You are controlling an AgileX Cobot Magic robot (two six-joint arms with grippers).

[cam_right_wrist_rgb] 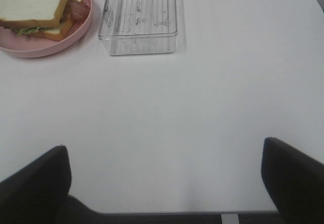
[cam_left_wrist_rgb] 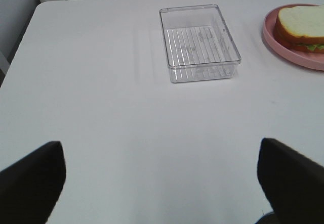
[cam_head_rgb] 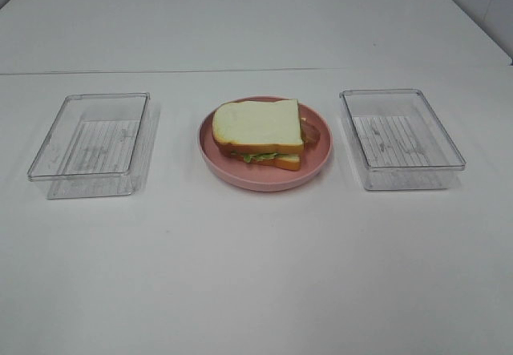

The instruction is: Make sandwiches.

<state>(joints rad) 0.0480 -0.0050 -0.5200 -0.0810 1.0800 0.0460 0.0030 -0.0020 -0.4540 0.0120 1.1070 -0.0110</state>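
The stacked sandwich [cam_head_rgb: 258, 133], two white bread slices with tan-orange crust, shows frilly green lettuce and reddish-brown bacon at its edges and sits on the round pink plate [cam_head_rgb: 314, 163]. It lies well ahead of both sets of jaws, between two clear rectangular plastic trays [cam_head_rgb: 90, 143] [cam_head_rgb: 401, 137]. The left gripper [cam_left_wrist_rgb: 162, 183] and the right gripper [cam_right_wrist_rgb: 166, 183] stand spread wide over the white table [cam_head_rgb: 256, 275], holding nothing.

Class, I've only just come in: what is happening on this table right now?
Nothing is being handled. A finished sandwich of white bread slices, green lettuce and bacon sits on the round pink plate, between two clear rectangular plastic trays. Both claws are open and hold nothing, well back from the plate.
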